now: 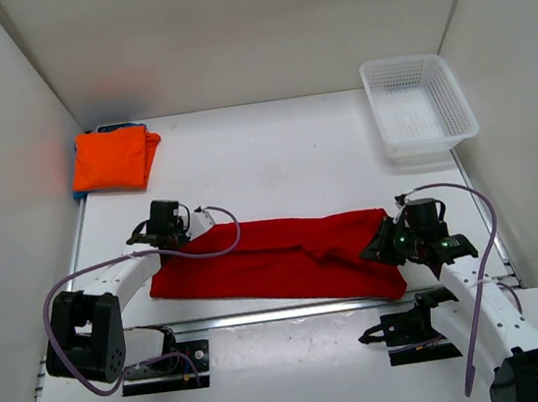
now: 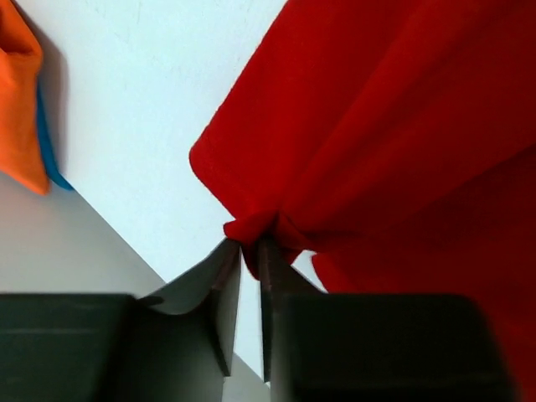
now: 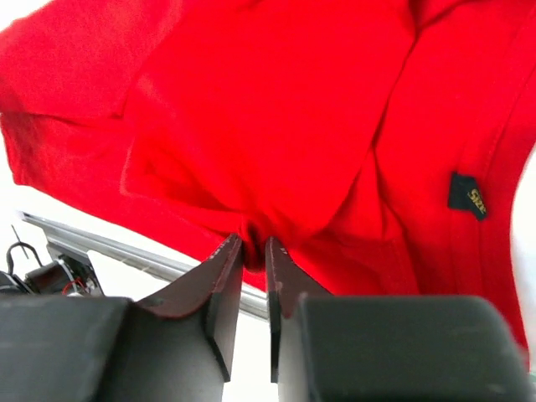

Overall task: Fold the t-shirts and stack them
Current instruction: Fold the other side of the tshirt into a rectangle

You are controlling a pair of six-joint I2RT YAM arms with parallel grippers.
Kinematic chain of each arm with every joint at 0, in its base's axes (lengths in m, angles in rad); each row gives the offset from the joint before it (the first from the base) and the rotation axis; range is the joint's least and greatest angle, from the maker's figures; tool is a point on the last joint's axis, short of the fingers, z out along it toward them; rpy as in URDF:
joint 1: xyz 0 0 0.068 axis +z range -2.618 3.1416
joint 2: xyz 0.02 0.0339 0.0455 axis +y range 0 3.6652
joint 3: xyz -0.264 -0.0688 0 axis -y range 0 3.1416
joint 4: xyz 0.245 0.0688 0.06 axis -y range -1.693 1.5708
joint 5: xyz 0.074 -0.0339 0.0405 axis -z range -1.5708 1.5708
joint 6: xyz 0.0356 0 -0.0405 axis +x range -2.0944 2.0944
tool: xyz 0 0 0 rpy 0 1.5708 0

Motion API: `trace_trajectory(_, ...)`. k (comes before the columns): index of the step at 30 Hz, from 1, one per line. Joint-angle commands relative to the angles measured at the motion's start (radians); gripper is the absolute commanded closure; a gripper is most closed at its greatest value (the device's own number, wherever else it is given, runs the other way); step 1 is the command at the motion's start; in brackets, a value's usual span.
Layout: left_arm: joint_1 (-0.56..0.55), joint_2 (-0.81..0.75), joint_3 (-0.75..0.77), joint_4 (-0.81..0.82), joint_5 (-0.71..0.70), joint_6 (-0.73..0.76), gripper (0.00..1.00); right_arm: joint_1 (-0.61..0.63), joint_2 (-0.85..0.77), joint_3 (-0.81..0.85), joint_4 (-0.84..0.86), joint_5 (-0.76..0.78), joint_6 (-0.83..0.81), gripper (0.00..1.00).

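The deep red t-shirt point(image 1: 287, 258) lies as a long folded band across the near part of the table. My left gripper point(image 1: 163, 245) is at its left end and my right gripper point(image 1: 371, 250) at its right end. In the left wrist view a bunched corner of red cloth point(image 2: 402, 126) sits between the narrowly parted jaws of the left gripper point(image 2: 249, 244). The right gripper point(image 3: 253, 243) likewise has a small fold of the red t-shirt point(image 3: 276, 109) between its tips. The orange t-shirt point(image 1: 113, 159) lies folded at the far left on top of a blue t-shirt point(image 2: 48, 151), of which only an edge shows.
A white lattice basket point(image 1: 419, 107) stands at the far right corner. White walls close in the table on the left, right and back. A metal rail point(image 3: 126, 247) runs along the near edge, just under the red cloth.
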Motion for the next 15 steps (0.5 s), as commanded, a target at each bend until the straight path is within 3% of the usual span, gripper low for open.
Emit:
trace_trajectory(1,-0.005,-0.043,0.018,-0.033,-0.015,-0.009,0.73,0.012,-0.018,0.036,-0.032,0.006,-0.026,0.83)
trace_trajectory(2,-0.005,-0.046,0.026,-0.050,-0.012,-0.012,0.64,0.021,-0.020,0.038,-0.039,0.004,-0.022,0.80)
trace_trajectory(6,0.001,-0.057,0.097,-0.183,0.026,-0.037,0.48,0.030,-0.029,0.076,-0.085,0.007,-0.044,0.70)
trace_trajectory(7,0.003,-0.060,0.117,-0.229,0.033,-0.050,0.31,0.026,-0.026,0.084,-0.113,0.019,-0.049,0.68)
trace_trajectory(11,0.032,-0.066,0.222,-0.383,0.133,-0.133,0.28,0.015,-0.038,0.146,-0.156,0.033,-0.086,0.68)
trace_trajectory(15,0.066,-0.068,0.311,-0.383,0.250,-0.315,0.28,0.049,0.000,0.212,-0.132,0.071,-0.071,0.68)
